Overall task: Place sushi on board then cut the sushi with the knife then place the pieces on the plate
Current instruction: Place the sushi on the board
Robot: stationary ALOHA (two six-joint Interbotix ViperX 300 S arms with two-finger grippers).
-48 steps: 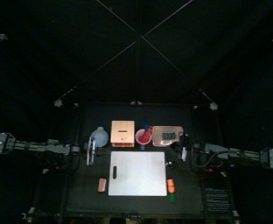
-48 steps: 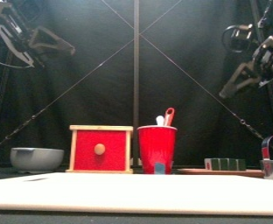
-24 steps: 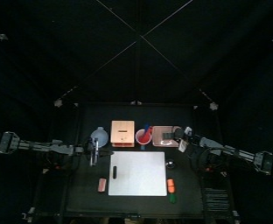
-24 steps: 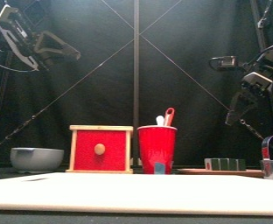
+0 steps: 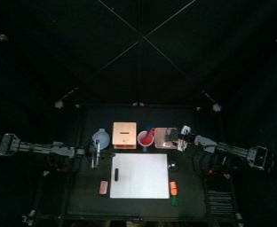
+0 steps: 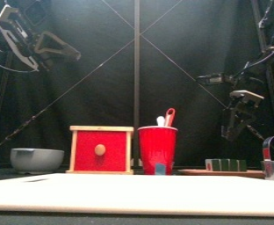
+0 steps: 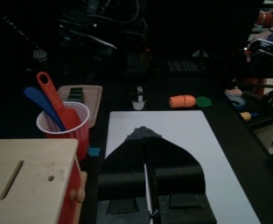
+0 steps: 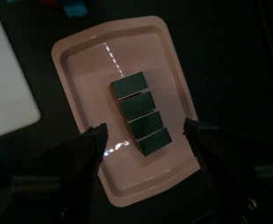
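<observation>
One white cutting board (image 6: pixel 137 195) is lying nearest the front edge, bare, w/ a small orange toy (image 5: pixel 177 187) by its right side and another (image 5: pixel 103 186) by its left.

Behind it a row is standing, left to right: blue-grey bowl (image 6: pixel 36 159), wooden box (image 6: pixel 101 149) w/ red drawer front, red cup (image 6: pixel 158 151) holding the toy knives (image 7: pixel 52 98), then pink tray (image 8: pixel 80 70). The sushi roll (image 8: pixel 139 114), four dark green blocks in a line, is lying on the tray, not yet on the board.

The right gripper (image 8: pixel 149 133) is hovering above the roll, jaws apart, straddling its width toward one end, not touching. The left gripper (image 7: pixel 146 136) is hanging to the left of the board, jaws together, holding nothing.

Step in hand is probably the pick-up. Centring over the middle blocks, descending straight and squeezing gently should help, since the blocks separate and an end grip may leave some behind.

In the front view, something at the right edge is being cut off, poss. the metal cutter. Whether the blocks are firmly joined cannot be told.
</observation>
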